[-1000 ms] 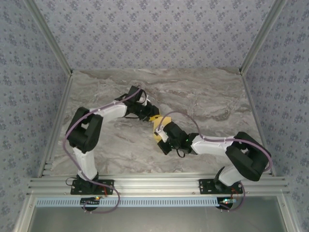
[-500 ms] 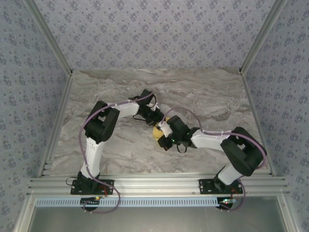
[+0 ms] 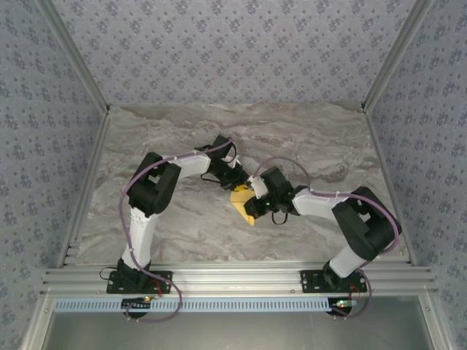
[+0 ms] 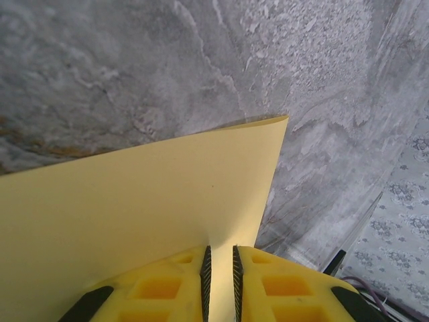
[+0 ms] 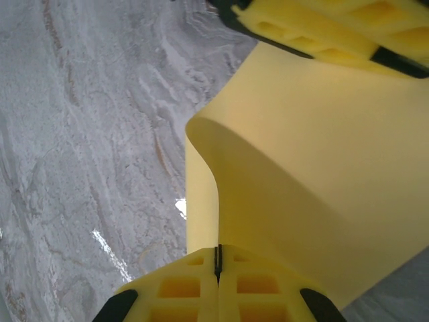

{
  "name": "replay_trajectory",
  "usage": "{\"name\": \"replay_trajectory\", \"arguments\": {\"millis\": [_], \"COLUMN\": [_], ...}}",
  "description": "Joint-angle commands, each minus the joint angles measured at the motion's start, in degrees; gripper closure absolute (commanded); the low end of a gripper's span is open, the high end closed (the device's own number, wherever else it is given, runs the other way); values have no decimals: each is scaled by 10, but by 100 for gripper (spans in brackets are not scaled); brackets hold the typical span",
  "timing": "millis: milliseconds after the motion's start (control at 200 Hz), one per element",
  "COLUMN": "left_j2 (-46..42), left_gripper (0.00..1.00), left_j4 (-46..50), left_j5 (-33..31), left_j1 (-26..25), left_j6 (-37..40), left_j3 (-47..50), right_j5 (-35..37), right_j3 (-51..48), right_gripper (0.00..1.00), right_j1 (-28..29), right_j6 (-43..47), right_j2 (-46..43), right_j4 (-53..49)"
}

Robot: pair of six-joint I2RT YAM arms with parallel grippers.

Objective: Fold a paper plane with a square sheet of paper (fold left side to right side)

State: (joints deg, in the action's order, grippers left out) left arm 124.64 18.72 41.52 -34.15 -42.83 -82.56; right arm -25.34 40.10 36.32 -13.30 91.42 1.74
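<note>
The square sheet of paper (image 3: 244, 204), plain yellow-orange, lies on the middle of the table, one side curled over by the right gripper. My right gripper (image 5: 218, 258) is shut on one edge of the sheet (image 5: 322, 168), which bends in a soft curve away from the pads. My left gripper (image 4: 220, 268) has its jaws a narrow slit apart, with the sheet (image 4: 134, 201) beneath them showing through the slit. From above, the left gripper (image 3: 238, 183) and the right gripper (image 3: 254, 194) stand close together. The left gripper's fingers (image 5: 315, 27) show in the right wrist view at the sheet's far edge.
The grey marbled table (image 3: 160, 131) has aluminium rails (image 3: 87, 182) along its left and right sides and patterned walls behind. Both arm bases sit on the near rail (image 3: 233, 278).
Both grippers have drawn closer together at the table's middle. The left elbow swung right, the right forearm rose toward the back, and the sheet now lies on the table with one side curled over. The left jaws narrowed.
</note>
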Motion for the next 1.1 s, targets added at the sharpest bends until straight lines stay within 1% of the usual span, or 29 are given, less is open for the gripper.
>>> {"name": "replay_trajectory", "arguments": {"millis": [0, 455, 1094], "left_j2": [15, 14, 15], "left_gripper": [82, 83, 83], "left_j4": [33, 35, 35], "left_j5": [-18, -19, -22], "left_j1": [-2, -3, -2], "left_j6": [10, 9, 10], "left_j3": [8, 9, 13], "right_j5": [2, 12, 21], "right_j3": [19, 33, 27], "right_gripper": [100, 100, 100], "right_j1": [-11, -32, -40], "right_j6": [-17, -30, -31], "right_j2": [15, 38, 32], "right_j4": [-31, -41, -44]}}
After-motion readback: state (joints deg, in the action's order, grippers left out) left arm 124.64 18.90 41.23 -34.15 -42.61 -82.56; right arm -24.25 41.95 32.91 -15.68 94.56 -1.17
